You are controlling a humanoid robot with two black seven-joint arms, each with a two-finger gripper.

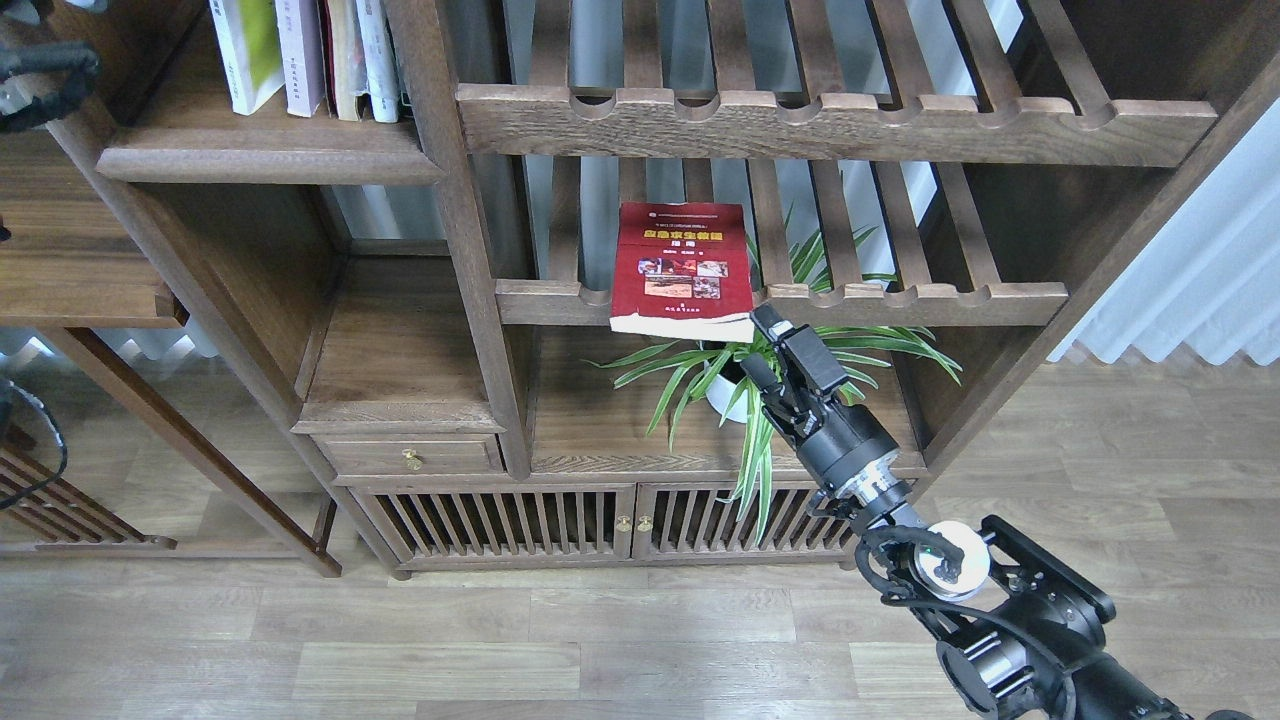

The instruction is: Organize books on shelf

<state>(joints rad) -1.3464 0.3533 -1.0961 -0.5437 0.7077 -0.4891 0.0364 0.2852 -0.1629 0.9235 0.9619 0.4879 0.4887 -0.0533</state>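
Observation:
The dark red book point(683, 268) with small photos lies flat on the lower slatted rack point(920, 298), its front edge overhanging the rail. My right gripper point(760, 344) is open just below and right of the book's front right corner; whether it touches the book I cannot tell. The yellow-green book point(245, 50) and the pale lavender book point(300, 50) stand side by side on the solid dark-brown shelf point(270, 160) at the upper left. Only a black part of my left arm point(45, 75) shows at the upper left edge; its gripper is out of view.
Other cream and white books point(362, 55) stand right of the lavender one. A potted spider plant point(730, 390) sits under the rack, right behind my right gripper. An upper slatted rack point(830, 125), a drawer point(405, 458) and a slatted cabinet point(500, 522) belong to the bookcase.

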